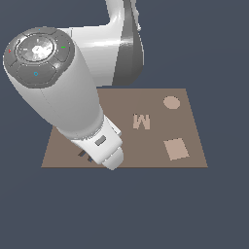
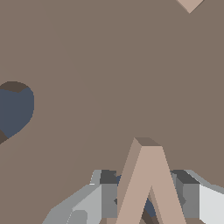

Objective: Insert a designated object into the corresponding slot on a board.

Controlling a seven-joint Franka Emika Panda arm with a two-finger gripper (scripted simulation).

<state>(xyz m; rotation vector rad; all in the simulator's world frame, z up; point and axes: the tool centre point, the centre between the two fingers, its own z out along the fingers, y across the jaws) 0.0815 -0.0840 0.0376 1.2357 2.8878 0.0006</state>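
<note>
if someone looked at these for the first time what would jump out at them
In the exterior view, the big white arm fills the exterior view's left, reaching down over the brown board and hiding its far corner there. In the wrist view, the pale V piece stands between the pincer fingers, close above the board. A dark rounded hole sits off to one side.

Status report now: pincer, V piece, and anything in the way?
Pincer shut on V piece, low over brown board. Blob-shaped hole off to one side. V slot not clearly visible. Nothing seen in the way.
</note>
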